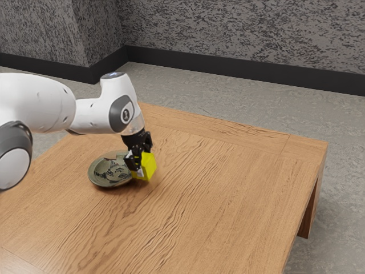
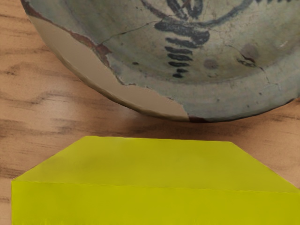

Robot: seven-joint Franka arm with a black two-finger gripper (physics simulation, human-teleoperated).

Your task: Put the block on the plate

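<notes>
The pincer [image 1: 142, 161] was clamped on the yellow block [image 1: 149, 166], which hung tilted just above the wooden desk [image 1: 222, 194], at the plate's edge rather than over its middle. In the exterior view the arm [image 1: 91, 116] came in from the left, its wrist bent so that the pincer pointed down, and the block lay on the exterior view's right side of the plate [image 1: 98, 182], its outline close against the rim.

In the wrist view a strip of wood grain showed between the block and the plate. The plate sat flat on the desk, round and grey-green, with dark painted marks, short stacked bars among them, and thin cracks running through the glaze. A smooth beige patch filled part of its rim, edged in reddish brown. Behind the desk were a grey floor [image 1: 228, 114], a dark baseboard [image 1: 239, 71] and speckled grey walls [image 1: 239, 31].
</notes>
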